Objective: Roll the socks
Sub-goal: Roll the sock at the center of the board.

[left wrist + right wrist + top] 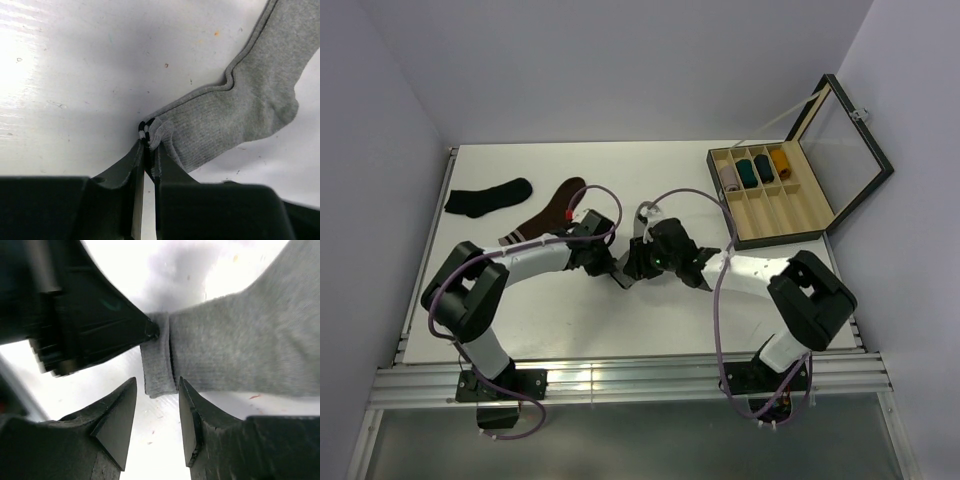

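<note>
1. The grey sock (pixel 235 110) lies flat on the surface (pixel 75 75). Its leg and foot stretch away from the left tool (pixel 148 150), and its cuff (pixel 148 129) is the end nearest both tools. In the top view the two wrists meet near the middle of the surface and hide the sock.
2. The left tool is clamped on the dark-striped cuff. Its fingers are pressed together, with the bunched cuff edge pinched at their tips. We judge that this grip anchors the cuff end so that the first turn of the roll can be formed against it.
3. The right tool (pixel 156 407) stands open and holds nothing. It approaches the same cuff end from the opposite side.
4. In the right wrist view, a narrow folded strip of cuff hangs into the gap between the right tool's fingertips. We cannot tell whether the strip brushes either pad.
5. The left tool's tip touches the sock at the upper corner of that fold, just beside the right tool. We judge the clearance between the two tools to be tight, so any closing move calls for care.
6. We judge the roll as barely begun. Only the cuff edge is turned over, and the rest of the sock lies unrolled.
7. The black sock (pixel 488 197) and the brown sock (pixel 548 213) lie at the far left of the surface, the black one well apart from both tools and the brown one close beside the left arm.
8. The open box (pixel 795 200) at the far right holds rolled items in some compartments.
</note>
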Motion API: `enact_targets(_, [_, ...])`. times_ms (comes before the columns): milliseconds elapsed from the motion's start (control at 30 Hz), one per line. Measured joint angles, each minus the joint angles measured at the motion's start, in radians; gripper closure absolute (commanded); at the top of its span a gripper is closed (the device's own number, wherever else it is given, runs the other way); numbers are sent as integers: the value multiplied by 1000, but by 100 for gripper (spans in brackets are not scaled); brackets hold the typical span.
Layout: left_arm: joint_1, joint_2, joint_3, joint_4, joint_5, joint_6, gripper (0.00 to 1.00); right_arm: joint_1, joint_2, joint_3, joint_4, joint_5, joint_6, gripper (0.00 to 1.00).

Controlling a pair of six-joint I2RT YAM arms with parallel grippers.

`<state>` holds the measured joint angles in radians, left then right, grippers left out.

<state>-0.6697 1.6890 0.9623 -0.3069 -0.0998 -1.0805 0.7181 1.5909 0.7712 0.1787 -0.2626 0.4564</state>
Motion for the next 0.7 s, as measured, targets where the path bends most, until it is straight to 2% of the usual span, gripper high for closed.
enact_targets(200, [0,24,53,-74,-6,40,99,150,-56,-48,70,241,-144,55])
enact_targets(433, [0,39,77,-105,-6,53,99,245,-37,-145,208,385,-228,55])
enact_targets(700, [0,42,82,-111,-5,52,99,301,-10,-151,318,462,-311,53])
